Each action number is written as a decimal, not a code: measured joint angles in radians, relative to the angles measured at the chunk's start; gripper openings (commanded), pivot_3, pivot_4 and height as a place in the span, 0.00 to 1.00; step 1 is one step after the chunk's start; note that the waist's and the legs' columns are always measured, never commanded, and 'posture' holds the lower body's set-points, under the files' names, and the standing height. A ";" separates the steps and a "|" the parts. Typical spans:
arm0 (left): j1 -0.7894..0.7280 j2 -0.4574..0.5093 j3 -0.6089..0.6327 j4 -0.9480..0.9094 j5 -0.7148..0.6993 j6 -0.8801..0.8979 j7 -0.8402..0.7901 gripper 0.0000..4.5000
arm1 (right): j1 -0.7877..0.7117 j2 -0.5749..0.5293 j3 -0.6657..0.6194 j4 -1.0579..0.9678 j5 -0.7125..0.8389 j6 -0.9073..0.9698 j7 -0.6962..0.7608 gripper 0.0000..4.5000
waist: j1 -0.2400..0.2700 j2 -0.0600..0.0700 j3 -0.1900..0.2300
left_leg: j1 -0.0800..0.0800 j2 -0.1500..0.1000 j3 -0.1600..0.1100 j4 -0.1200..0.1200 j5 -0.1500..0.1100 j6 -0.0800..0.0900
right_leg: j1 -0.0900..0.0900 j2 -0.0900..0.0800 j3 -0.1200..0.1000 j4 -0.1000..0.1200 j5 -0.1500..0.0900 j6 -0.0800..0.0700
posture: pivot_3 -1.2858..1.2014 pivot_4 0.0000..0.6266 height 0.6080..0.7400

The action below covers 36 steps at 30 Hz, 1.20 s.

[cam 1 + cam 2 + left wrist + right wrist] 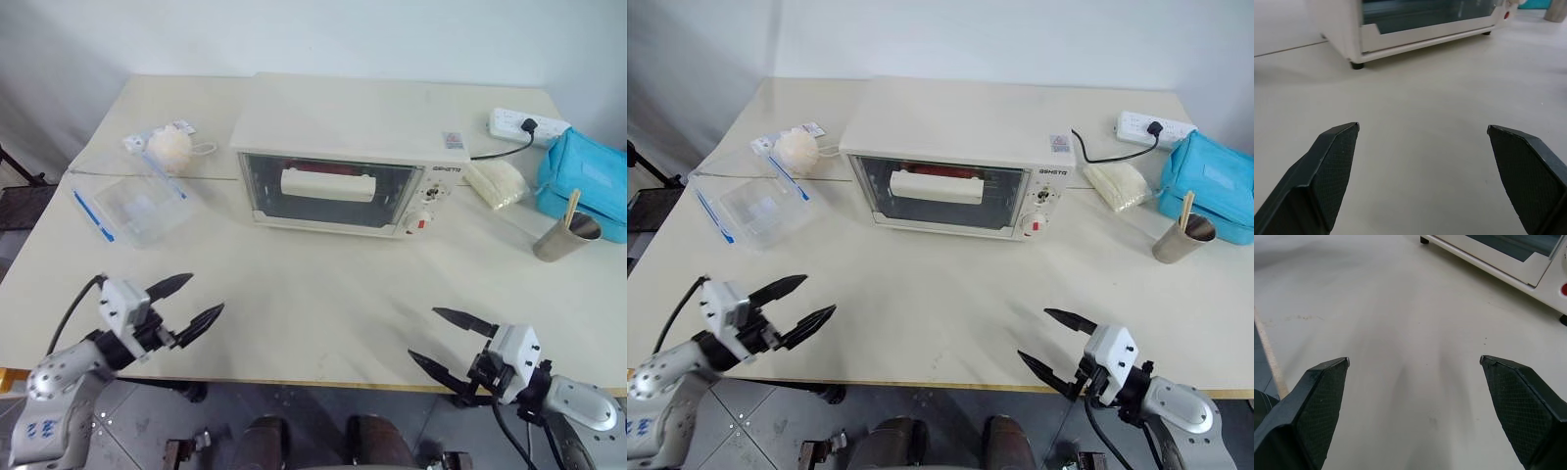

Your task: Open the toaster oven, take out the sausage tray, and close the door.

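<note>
The cream-white toaster oven stands at the middle back of the table, with two knobs on its right. Its glass door is shut, and the wide cream bar handle lies across it. Something red shows through the glass behind the handle; the sausage tray itself is hidden inside. My left gripper hovers open over the table's near left part, well short of the oven. My right gripper is open near the front edge on the right, holding nothing. Both wrist views look across bare tabletop to the oven's base.
A clear plastic container with blue clips and a pale puff lie left of the oven. Right of it are a white bag, a power strip, a teal bag and a metal cup.
</note>
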 measured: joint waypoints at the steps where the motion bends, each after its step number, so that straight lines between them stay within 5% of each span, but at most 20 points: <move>1: -0.010 0.000 -0.009 0.007 0.004 0.000 0.002 0.99 | -0.002 0.000 0.001 0.000 0.000 -0.001 0.000 1.00 | -0.002 0.000 0.000 | 0.000 0.000 0.000 0.000 0.000 0.000 | 0.000 0.000 -0.001 0.000 0.000 0.000 | 0.52 0.24 1.00; 12: -0.013 0.032 0.050 0.019 -0.166 0.131 -0.068 0.99 | -0.232 0.010 0.053 -0.055 0.124 0.246 -0.087 1.00 | 0.000 0.000 0.000 | -0.002 0.002 -0.003 0.002 0.000 -0.001 | 0.000 -0.001 0.001 0.001 0.000 0.000 | 0.52 0.24 1.00; 16: -0.044 0.172 0.168 0.011 -0.330 0.257 -0.148 0.99 | -0.597 0.063 0.109 -0.037 0.182 0.429 -0.180 1.00 | -0.026 0.000 0.003 | -0.002 0.004 -0.004 0.004 0.001 -0.004 | -0.002 -0.001 0.001 0.002 0.001 -0.004 | 0.52 0.24 1.00; 19: -0.061 0.205 0.236 -0.014 -0.397 0.303 -0.159 0.99 | -0.721 0.088 0.141 -0.002 0.195 0.514 -0.211 1.00 | -0.023 0.002 0.002 | -0.001 0.004 -0.008 0.001 0.001 -0.005 | -0.002 -0.001 -0.003 0.003 0.000 -0.006 | 0.52 0.24 1.00; 36: -0.011 0.095 0.163 -0.102 -0.387 0.313 -0.115 0.99 | -0.846 0.160 0.219 0.111 0.148 0.512 -0.110 1.00 | -0.025 0.002 0.003 | -0.007 0.000 -0.005 0.005 -0.002 0.002 | -0.004 0.000 -0.006 0.005 0.001 -0.003 | 0.52 0.24 1.00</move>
